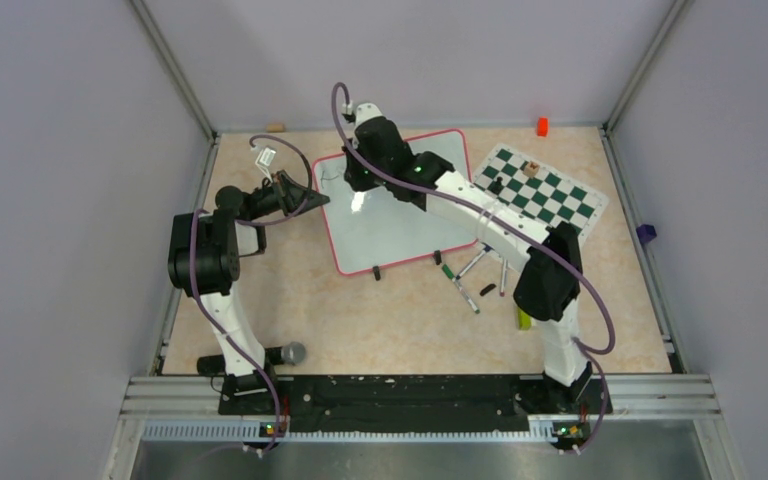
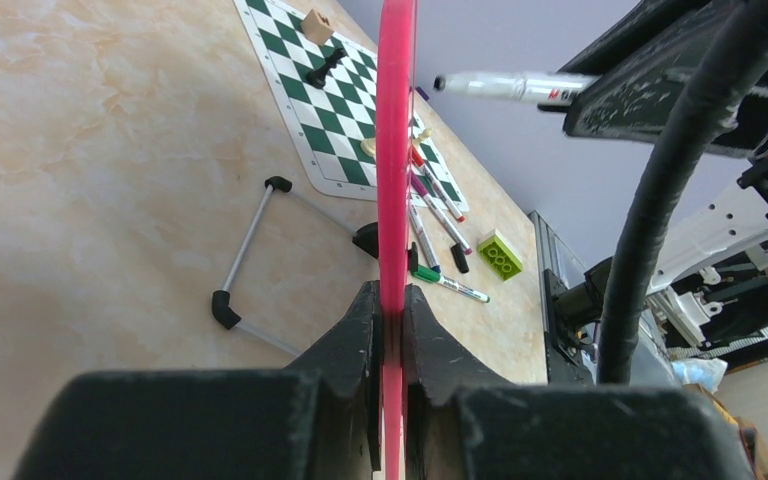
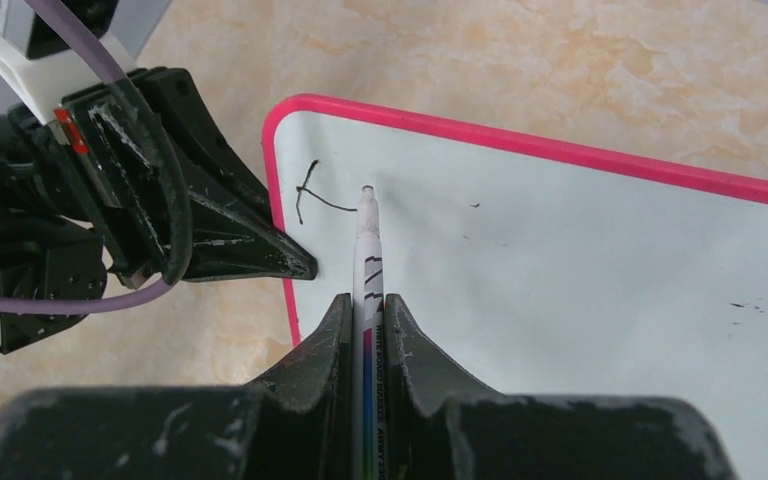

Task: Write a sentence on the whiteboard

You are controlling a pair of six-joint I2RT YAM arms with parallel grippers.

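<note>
The whiteboard is propped up above the table toward the far middle, just left of the chess mat. It looks like a light, stiff, glossy sheet that would likely slide under a pen's push, so its thin pink rim is the sensible hold, and the left gripper is clenched on that rim at the board's left edge. The right gripper is clamped mid-barrel on a marker, slim, rigid and probably slick, its tip beside the first dark stroke of the sentence at the far-left corner; no container shows anywhere.
</note>
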